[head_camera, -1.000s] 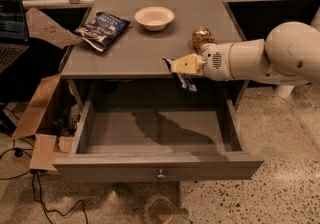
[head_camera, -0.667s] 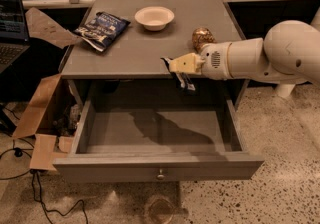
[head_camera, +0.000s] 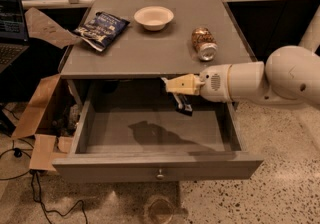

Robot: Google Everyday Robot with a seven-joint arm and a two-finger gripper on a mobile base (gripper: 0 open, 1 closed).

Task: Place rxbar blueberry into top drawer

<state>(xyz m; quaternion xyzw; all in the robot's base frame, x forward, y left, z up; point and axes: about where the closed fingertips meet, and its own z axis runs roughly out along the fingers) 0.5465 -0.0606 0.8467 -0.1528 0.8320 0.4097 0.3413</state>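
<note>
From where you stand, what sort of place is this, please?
Likely a lab or office test space: a laptop at left, speckled floor, and the claw holding the rxbar blueberry above the open top drawer.

I am working in what looks like a lab or office test space. My gripper [head_camera: 170, 87], clasping a snack bar [head_camera: 184, 104], is hovering over an open drawer [head_camera: 125, 168]. Well beyond its tip a laptop [head_camera: 10, 25] is glowing, and below lie cables [head_camera: 16, 152] and a cardboard box [head_camera: 37, 108] on speckled floor [head_camera: 285, 183].
</note>
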